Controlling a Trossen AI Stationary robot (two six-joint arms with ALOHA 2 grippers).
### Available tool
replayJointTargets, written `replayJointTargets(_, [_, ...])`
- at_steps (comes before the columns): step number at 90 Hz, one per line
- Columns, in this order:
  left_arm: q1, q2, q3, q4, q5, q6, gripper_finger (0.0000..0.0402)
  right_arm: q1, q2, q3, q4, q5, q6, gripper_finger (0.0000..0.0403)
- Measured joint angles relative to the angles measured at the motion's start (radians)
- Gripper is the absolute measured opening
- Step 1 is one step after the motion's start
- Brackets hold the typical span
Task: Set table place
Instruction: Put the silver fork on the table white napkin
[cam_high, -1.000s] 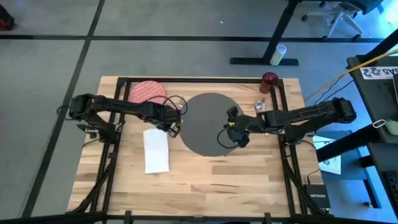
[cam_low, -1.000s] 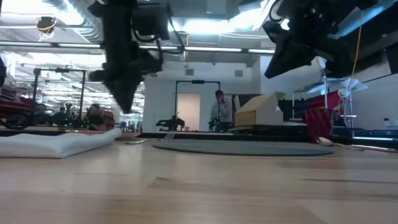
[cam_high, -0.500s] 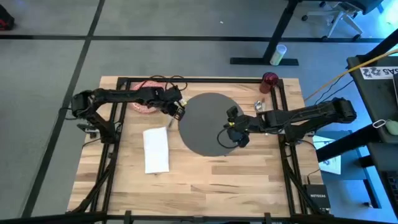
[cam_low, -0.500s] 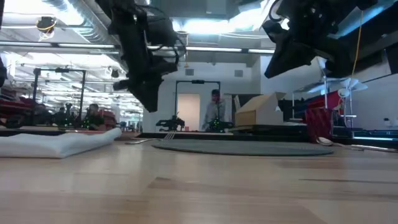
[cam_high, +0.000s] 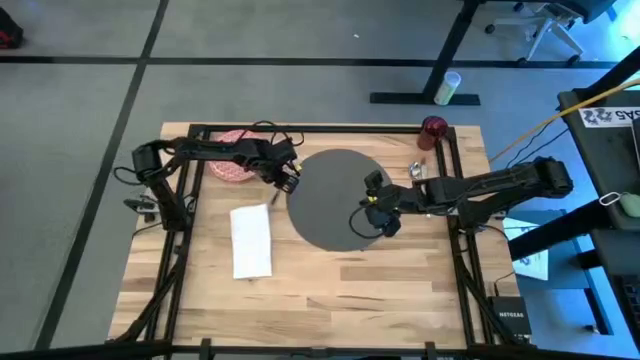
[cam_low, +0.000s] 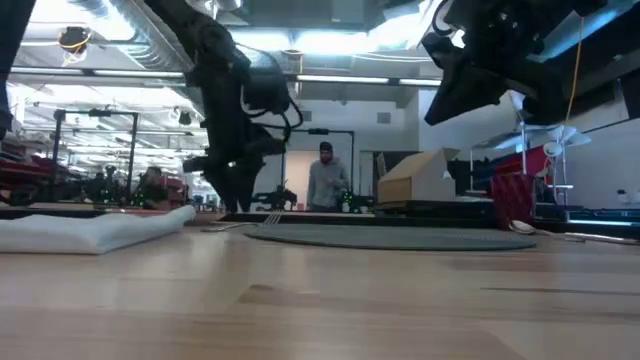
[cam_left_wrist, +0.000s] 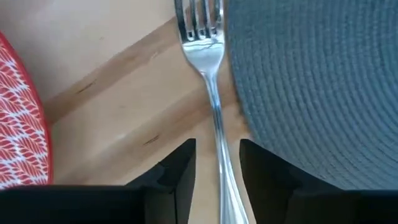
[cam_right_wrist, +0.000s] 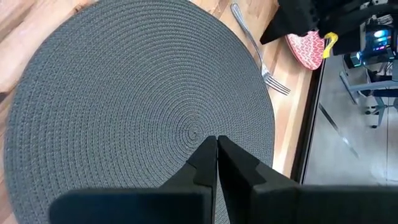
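We see the worktop (cam_high: 330, 290), light wood in a black frame, and take the dark grey round mat (cam_high: 335, 200) near its middle as our landmark. The white napkin (cam_high: 250, 240) lies apart from the mat on the left arm's side, and the red patterned plate (cam_high: 232, 158) sits beyond it toward the far edge, partly under the left arm. The small dark red cup (cam_high: 434, 127) stands at the far corner on the right arm's side. The fork (cam_left_wrist: 211, 81) lies on bare wood just beside the mat's rim, perhaps touching it. The left gripper (cam_left_wrist: 217, 163) hangs over the fork's handle, its fingers apart on either side. The right gripper (cam_right_wrist: 216, 144) hovers above the mat, its fingers together on nothing.
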Motion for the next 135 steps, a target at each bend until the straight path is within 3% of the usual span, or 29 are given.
replayJointTargets(80, [0.013, 0.101, 0.004, 0.089, 0.02, 0.058, 0.0108, 0.0, 0.0, 0.0, 0.002, 0.0, -0.003, 0.0])
replayJointTargets(91, [0.011, 0.089, 0.022, 0.047, 0.018, 0.094, 0.0083, 0.0, 0.0, 0.0, 0.001, 0.0, -0.003, 0.0])
replayJointTargets(108, [0.013, 0.082, 0.086, -0.038, 0.015, 0.145, 0.001, 0.0, 0.0, 0.0, 0.0, 0.0, -0.004, 0.0])
replayJointTargets(135, [0.011, 0.081, 0.143, -0.109, 0.015, 0.156, 0.0, 0.0, 0.0, 0.0, -0.002, 0.0, -0.004, 0.0])
